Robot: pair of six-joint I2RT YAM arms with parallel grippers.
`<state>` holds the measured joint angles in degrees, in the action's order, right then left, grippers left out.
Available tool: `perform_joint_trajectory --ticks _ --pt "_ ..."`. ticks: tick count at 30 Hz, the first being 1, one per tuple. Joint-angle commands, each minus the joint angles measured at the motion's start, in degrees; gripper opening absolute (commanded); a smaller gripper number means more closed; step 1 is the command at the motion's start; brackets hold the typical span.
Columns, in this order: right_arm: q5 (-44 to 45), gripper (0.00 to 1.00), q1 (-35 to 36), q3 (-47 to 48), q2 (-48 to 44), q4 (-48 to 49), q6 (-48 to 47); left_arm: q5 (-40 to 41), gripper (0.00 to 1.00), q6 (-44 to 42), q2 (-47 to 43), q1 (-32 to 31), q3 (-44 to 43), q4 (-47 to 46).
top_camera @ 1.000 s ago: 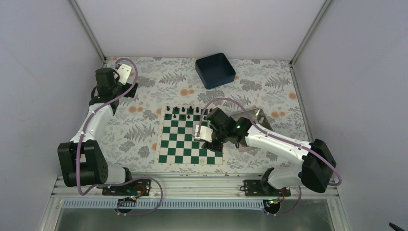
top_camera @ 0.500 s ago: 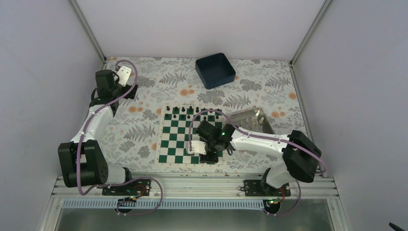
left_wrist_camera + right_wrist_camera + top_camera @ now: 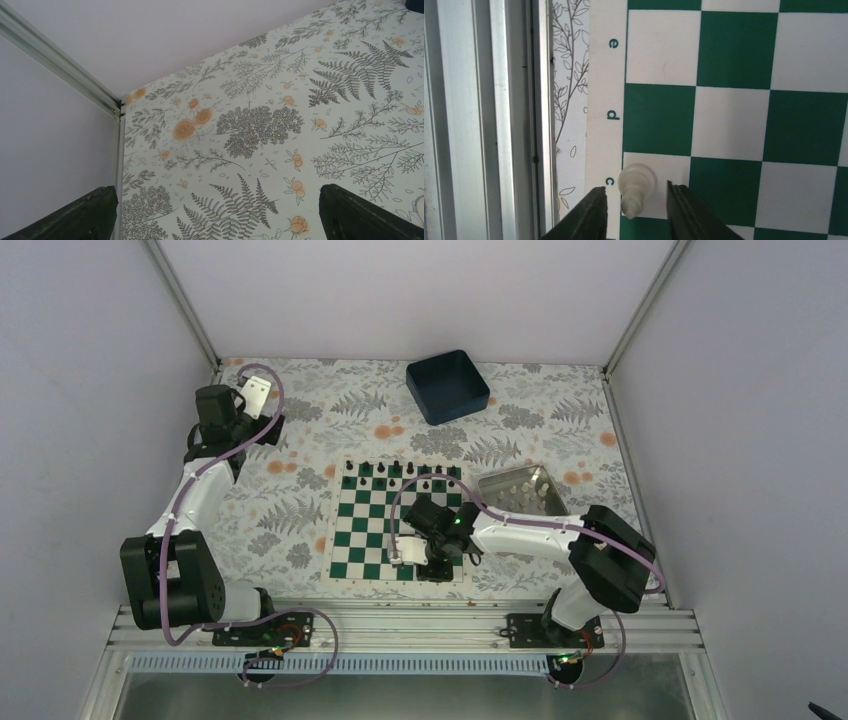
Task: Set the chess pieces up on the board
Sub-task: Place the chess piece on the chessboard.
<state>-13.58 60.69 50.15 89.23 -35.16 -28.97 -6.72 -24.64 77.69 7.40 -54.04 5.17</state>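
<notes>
A cream chess piece [image 3: 637,180] stands on a white square in the board's [image 3: 734,120] edge row, beside the letter c on the cream border. My right gripper [image 3: 636,194] straddles it, open, with a gap showing on each side between the fingers [image 3: 591,215] and the piece. In the top view the right gripper [image 3: 403,552] is low over the near edge of the board [image 3: 375,530]. My left gripper [image 3: 215,205] is open and empty over the floral cloth, at the far left of the table [image 3: 258,390].
Black pieces [image 3: 395,472] line the board's far rows. A silver tray [image 3: 545,502] holding pale pieces sits right of the board. A dark blue bin [image 3: 447,386] stands at the back. An aluminium rail [image 3: 484,120] runs just past the board's near edge.
The right arm moved from higher over the board down to the near edge row. The left arm has not moved.
</notes>
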Motion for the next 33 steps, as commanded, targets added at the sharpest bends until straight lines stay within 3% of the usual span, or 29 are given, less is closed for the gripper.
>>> perform_joint_trajectory --ticks 1,7,23,27,33 --pt "0.75 0.27 0.13 -0.49 0.95 1.97 -0.34 -1.35 1.00 0.23 0.27 0.66 0.91 -1.91" --pt "1.29 0.10 0.14 -0.58 1.15 2.40 0.08 -1.92 1.00 0.12 0.42 1.01 1.07 -2.08" --pt "4.66 0.06 0.13 -1.85 -0.72 2.93 0.36 -2.49 1.00 0.41 1.13 1.30 0.44 -2.01" --pt "4.27 0.11 0.13 -1.52 -0.01 2.74 0.18 -2.77 1.00 0.31 1.15 1.30 0.52 -1.83" --pt "5.47 0.33 0.13 -1.02 -1.42 2.19 0.14 -2.95 1.00 0.13 1.14 1.39 0.63 -1.67"
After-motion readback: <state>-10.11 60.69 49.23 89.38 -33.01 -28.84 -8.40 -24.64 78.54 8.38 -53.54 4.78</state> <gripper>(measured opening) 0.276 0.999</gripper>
